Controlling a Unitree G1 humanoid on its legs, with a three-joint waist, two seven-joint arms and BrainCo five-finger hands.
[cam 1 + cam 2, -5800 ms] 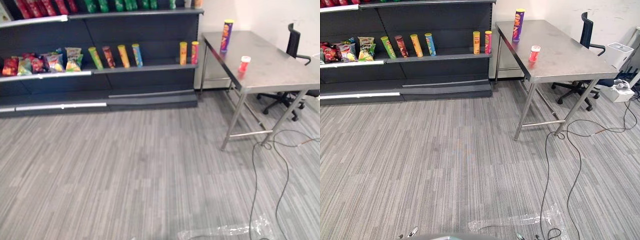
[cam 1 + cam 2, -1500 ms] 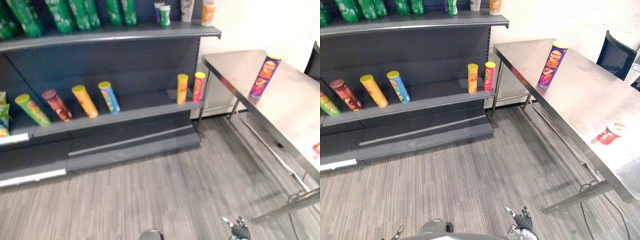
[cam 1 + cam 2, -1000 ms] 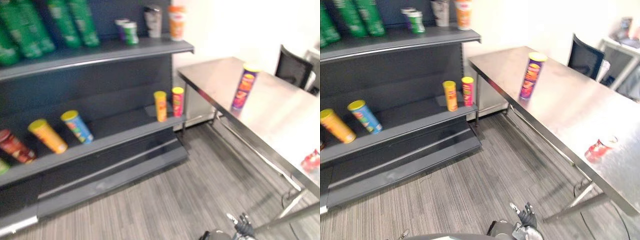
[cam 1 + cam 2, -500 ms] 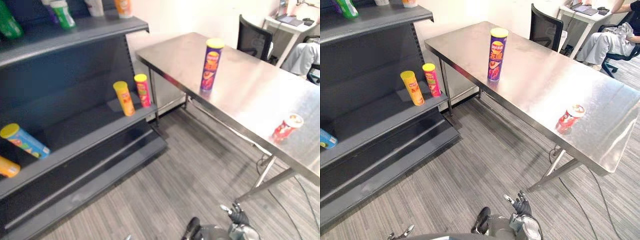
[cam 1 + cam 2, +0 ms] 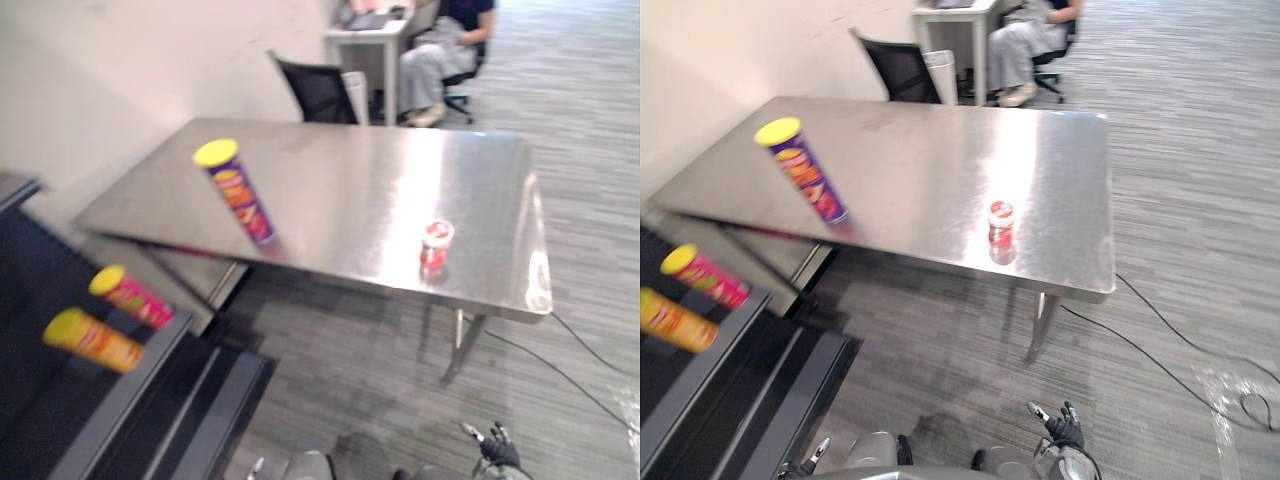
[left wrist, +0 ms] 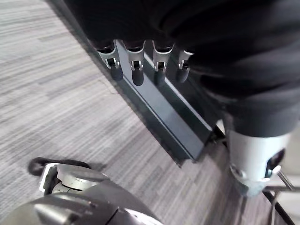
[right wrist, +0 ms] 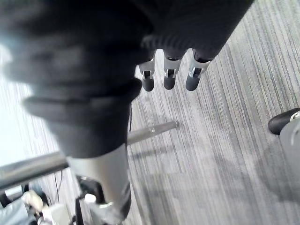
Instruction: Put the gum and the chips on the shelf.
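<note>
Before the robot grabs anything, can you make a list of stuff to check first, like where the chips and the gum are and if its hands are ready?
1. Chips can standing on the table: ok.
2. Gum tub on the table, apart from the chips can, near the edge facing the robot: ok.
3. Left hand empty, fingers relaxed: ok.
4. Right hand empty, fingers relaxed: ok.
5. Hands close enough to grab: not ok. Both are raised over the floor, away from the table.
6. Free spot on the shelf: cannot tell. Its end holds two cans, and the rest is cut off.
</note>
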